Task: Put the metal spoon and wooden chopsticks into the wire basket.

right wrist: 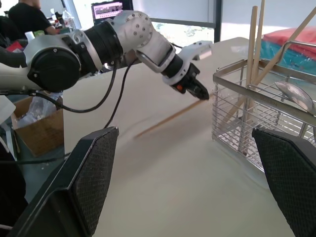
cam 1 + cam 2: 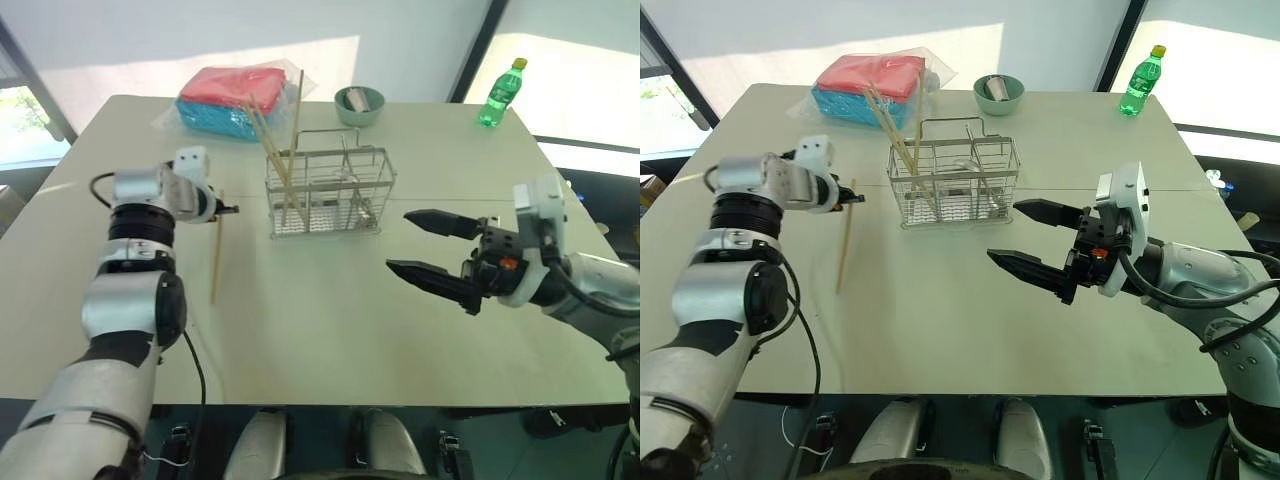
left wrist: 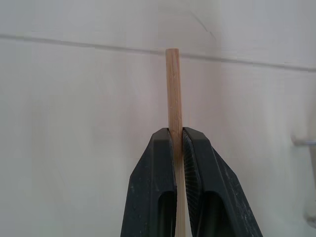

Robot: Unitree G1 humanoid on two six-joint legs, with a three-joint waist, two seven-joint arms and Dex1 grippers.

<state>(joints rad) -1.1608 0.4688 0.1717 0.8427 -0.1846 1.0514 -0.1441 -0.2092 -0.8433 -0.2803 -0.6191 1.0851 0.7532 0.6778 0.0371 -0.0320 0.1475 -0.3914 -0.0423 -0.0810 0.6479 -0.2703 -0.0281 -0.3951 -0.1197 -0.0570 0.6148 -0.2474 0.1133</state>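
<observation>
arms: showing silver-grey shells with black joint rings | cables: black leads looping beside both forearms | left end effector (image 2: 232,210), right end effector (image 2: 428,246): wearing black ribbed fingers, white wrist housings

chopstick (image 3: 173,94) lower length hidden between fingers (image 3: 153,197), bowl (image 2: 359,105) contents unclear

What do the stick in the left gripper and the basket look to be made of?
Stick: apparently unfinished wood, pale tan with fine lengthwise grain, matte. Wire basket: seemingly metal wire, silvery and shiny, thin rods in a grid; steel or plating, I cannot tell.
</observation>
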